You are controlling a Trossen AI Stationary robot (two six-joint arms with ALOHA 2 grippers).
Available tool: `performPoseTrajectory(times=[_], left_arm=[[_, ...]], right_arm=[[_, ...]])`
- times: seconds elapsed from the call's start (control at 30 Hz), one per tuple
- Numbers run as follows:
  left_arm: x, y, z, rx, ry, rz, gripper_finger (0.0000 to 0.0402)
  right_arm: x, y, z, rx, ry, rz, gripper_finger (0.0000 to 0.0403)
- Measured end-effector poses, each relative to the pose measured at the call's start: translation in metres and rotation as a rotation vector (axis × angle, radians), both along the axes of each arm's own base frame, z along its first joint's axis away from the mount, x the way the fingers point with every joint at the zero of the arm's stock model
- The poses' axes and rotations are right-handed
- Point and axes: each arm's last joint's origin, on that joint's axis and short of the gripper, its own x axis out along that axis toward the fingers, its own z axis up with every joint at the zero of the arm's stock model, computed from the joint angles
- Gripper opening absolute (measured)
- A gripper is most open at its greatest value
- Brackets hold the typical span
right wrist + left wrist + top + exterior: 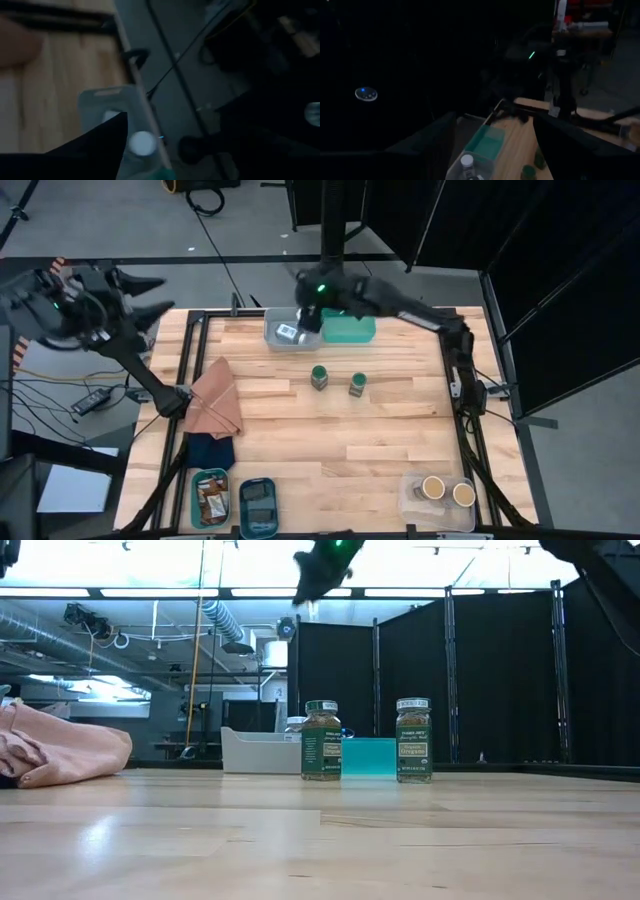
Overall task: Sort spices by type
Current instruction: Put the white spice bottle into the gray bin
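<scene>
Two green-lidded spice jars stand upright on the wood table, mid-far. A white-lidded jar lies in the clear bin at the far edge, beside a teal bin. My right gripper hangs open above the clear bin, clear of the jar, with nothing between its fingers. My left gripper stands open and empty, off the table past its far left corner.
A brown cloth and a dark blue cloth lie at the left. Near the front edge sit a teal bin with brown packets, one with black boxes, and a clear bin with two tan-topped jars.
</scene>
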Motion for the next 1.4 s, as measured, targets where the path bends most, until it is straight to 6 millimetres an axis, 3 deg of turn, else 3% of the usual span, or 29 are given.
performPoseTrajectory(times=[0.13,0.23,0.4,0.5,0.63,0.7,0.83,1.03,1.13,1.23,1.4], left_arm=[[-0.010,0.011,0.000,-0.056,-0.043,0.000,0.0269],[-0.004,0.004,0.009,-0.027,-0.061,-0.003,0.0269],[0.013,-0.014,0.045,0.093,-0.122,-0.026,0.0269],[0.026,-0.029,0.056,0.191,-0.105,-0.043,0.0269],[0.040,-0.046,0.057,0.219,-0.107,-0.113,0.0269],[0.046,-0.055,0.057,0.188,-0.158,-0.281,0.0268],[0.048,-0.067,0.055,0.059,-0.230,-0.625,0.0268],[0.061,-0.091,0.055,-0.209,-0.247,-0.882,0.0268],[0.079,-0.113,0.049,-0.233,-0.190,-0.928,0.0268],[0.106,-0.127,0.040,-0.214,-0.137,-0.867,0.0268],[0.148,-0.119,0.033,-0.242,-0.120,-0.699,0.0268]], right_arm=[[-0.036,0.008,0.051,-0.098,-0.087,-0.034,0.0319],[-0.066,0.012,0.081,-0.147,-0.161,-0.087,0.0318],[-0.101,0.019,0.111,-0.179,-0.248,-0.155,0.0318],[-0.115,0.024,0.122,-0.193,-0.281,-0.158,0.0316],[-0.120,0.026,0.127,-0.201,-0.292,-0.155,0.0313],[-0.121,0.026,0.127,-0.207,-0.281,-0.152,0.0313],[-0.120,0.026,0.126,-0.208,-0.278,-0.150,0.0315],[-0.119,0.025,0.125,-0.213,-0.266,-0.141,0.0313],[-0.119,0.025,0.125,-0.214,-0.265,-0.140,0.0312],[-0.119,0.025,0.125,-0.225,-0.253,-0.133,0.0311],[-0.119,0.034,0.129,-0.289,-0.204,-0.071,0.0311]])
